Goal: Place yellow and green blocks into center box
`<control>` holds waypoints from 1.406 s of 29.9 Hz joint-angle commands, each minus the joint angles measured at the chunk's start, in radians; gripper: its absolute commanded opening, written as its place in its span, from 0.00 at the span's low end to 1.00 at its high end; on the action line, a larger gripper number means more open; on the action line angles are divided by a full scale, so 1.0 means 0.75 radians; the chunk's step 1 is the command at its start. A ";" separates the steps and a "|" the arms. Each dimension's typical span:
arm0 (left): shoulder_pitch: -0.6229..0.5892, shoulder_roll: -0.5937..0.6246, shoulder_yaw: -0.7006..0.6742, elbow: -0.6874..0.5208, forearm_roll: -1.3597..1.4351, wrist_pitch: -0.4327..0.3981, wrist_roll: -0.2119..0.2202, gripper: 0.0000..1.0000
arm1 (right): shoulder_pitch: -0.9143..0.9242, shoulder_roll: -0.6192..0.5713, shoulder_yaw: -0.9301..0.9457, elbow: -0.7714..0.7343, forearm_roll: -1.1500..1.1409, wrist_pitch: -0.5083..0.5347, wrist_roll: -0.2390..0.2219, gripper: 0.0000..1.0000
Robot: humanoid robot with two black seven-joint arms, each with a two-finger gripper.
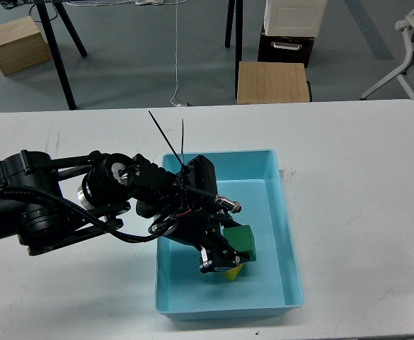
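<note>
My left arm reaches in from the left over the light blue center box (286, 212). My left gripper (221, 256) points down into the box and is starting to open around the green block (241, 241), a little above the box floor. The yellow block (233, 273) lies on the box floor, just below the gripper and the green block, and is mostly hidden by them. My right gripper is out of view.
The box stands in the middle of the white table (362, 177). Two black cable ties (168, 142) stick up from my left arm. Beyond the table's far edge stand a wooden stool (273, 81), a tripod leg (58, 53) and a chair base (405, 64).
</note>
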 commanded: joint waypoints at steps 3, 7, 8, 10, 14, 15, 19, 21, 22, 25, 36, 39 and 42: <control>0.004 0.003 -0.001 0.000 0.000 0.000 0.000 0.81 | 0.001 0.000 0.000 -0.001 0.000 0.000 0.000 0.98; 0.004 0.003 0.001 0.000 0.000 0.000 0.000 0.82 | 0.001 0.000 0.000 0.001 0.000 0.000 0.000 0.98; 0.004 0.005 -0.001 -0.002 0.000 0.000 0.000 0.83 | 0.003 0.000 0.000 0.001 0.000 0.000 0.000 0.98; 0.002 0.015 -0.023 -0.002 0.000 0.000 0.000 0.87 | 0.003 0.000 -0.002 0.001 0.000 0.000 0.000 0.98; -0.016 0.078 -0.111 -0.018 0.000 0.000 0.000 0.93 | 0.015 -0.002 -0.002 0.003 -0.004 0.002 0.000 0.98; -0.018 0.089 -0.154 -0.023 0.000 0.000 0.000 0.94 | 0.025 -0.002 -0.004 0.005 -0.004 0.002 0.000 0.98; -0.008 0.152 -0.342 -0.065 -0.047 0.000 0.000 0.97 | 0.107 -0.004 -0.010 0.017 -0.018 0.006 0.000 0.99; 0.002 0.183 -0.418 -0.078 -0.200 0.000 0.000 0.97 | 0.160 -0.022 -0.029 0.021 -0.020 0.012 0.000 0.99; 0.004 0.191 -0.436 -0.080 -0.272 0.000 0.000 0.97 | 0.183 -0.023 -0.033 0.023 -0.023 0.016 0.000 0.99; 0.014 0.219 -0.451 -0.080 -0.474 0.000 0.000 0.98 | 0.271 -0.020 -0.037 0.027 -0.023 0.027 0.000 0.99; 0.396 0.238 -0.714 -0.043 -1.346 0.000 0.000 1.00 | 0.549 0.120 -0.033 0.030 0.026 0.335 0.000 0.99; 0.491 0.232 -0.725 -0.035 -1.405 0.148 0.000 1.00 | 0.612 0.184 -0.016 0.017 0.189 0.582 0.000 0.99; 0.589 0.199 -0.733 -0.035 -1.544 0.275 0.000 1.00 | 0.674 0.223 -0.014 -0.001 0.486 0.732 -0.042 0.99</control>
